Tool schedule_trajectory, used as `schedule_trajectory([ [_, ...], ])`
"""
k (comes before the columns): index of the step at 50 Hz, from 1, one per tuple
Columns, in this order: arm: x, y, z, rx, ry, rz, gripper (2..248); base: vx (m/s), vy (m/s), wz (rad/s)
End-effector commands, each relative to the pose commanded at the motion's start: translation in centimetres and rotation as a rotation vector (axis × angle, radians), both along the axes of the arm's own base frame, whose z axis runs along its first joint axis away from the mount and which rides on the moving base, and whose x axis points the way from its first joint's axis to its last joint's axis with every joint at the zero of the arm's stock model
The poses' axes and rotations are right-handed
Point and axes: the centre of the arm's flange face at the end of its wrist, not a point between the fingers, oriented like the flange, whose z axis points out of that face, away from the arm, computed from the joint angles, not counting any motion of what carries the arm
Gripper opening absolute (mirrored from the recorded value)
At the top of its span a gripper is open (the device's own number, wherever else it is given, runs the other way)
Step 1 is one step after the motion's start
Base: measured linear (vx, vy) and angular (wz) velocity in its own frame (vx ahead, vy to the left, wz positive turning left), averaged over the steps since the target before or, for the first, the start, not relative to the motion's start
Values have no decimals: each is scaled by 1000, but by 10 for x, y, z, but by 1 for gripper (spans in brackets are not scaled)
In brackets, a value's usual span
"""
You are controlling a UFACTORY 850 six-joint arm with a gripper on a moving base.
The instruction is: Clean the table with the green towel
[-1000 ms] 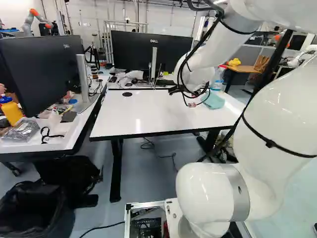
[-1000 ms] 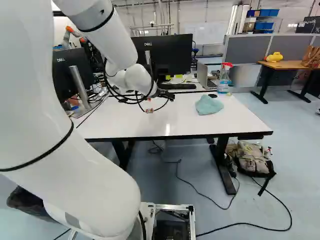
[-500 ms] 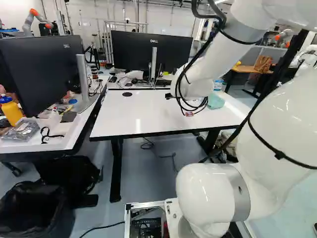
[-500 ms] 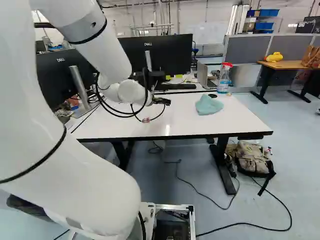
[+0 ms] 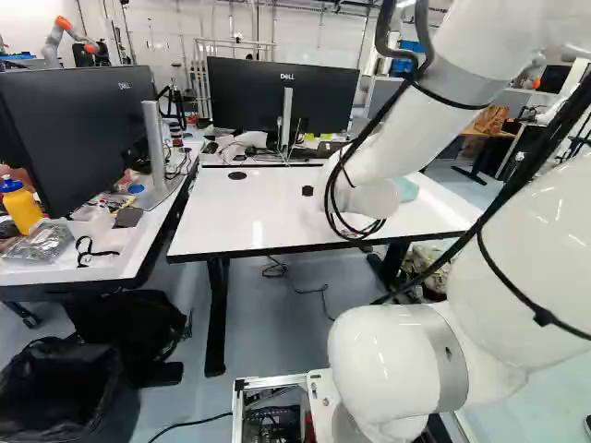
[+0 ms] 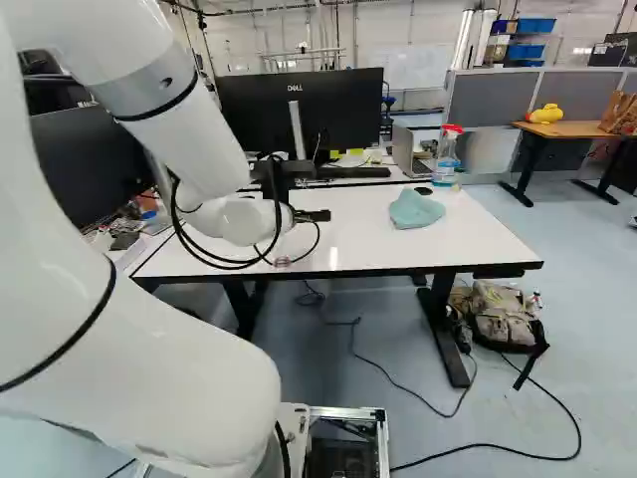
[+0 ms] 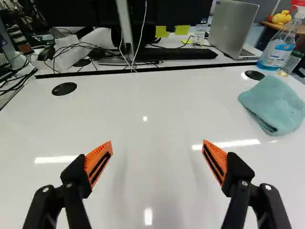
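Robotics lab (rather office-like), monitors (image 5: 249, 97), keyboard (image 7: 183, 54), laptop (image 7: 232, 26), another robot (image 5: 63, 22)

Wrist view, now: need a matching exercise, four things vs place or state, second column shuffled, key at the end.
Things
1. Green cloth towel
2. Black two-finger gripper with orange pads
3. Clear spray bottle with red head
4. Silver laptop

Place or state
A. Upright, blue liquid inside
B. Screen raised, beyond the far edge of the glossy white table
C. Bunched up, lying on the table
D. Fingers wide apart, holding nothing

Pairs: 1-C, 2-D, 3-A, 4-B
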Motion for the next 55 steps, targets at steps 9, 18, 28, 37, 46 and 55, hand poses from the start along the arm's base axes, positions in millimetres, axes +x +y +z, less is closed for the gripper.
schedule_trajectory([
  [9,-16,5,-9,-1,-33,12,247,0,0,0],
  [18,-29,8,-17,-2,-61,23,247,0,0,0],
  [28,-42,11,-24,-3,-86,32,247,0,0,0],
  [37,-52,14,-28,-3,-105,39,247,0,0,0],
  [46,-59,15,-32,-3,-118,44,247,0,0,0],
  [55,-63,16,-34,-3,-127,47,247,0,0,0],
])
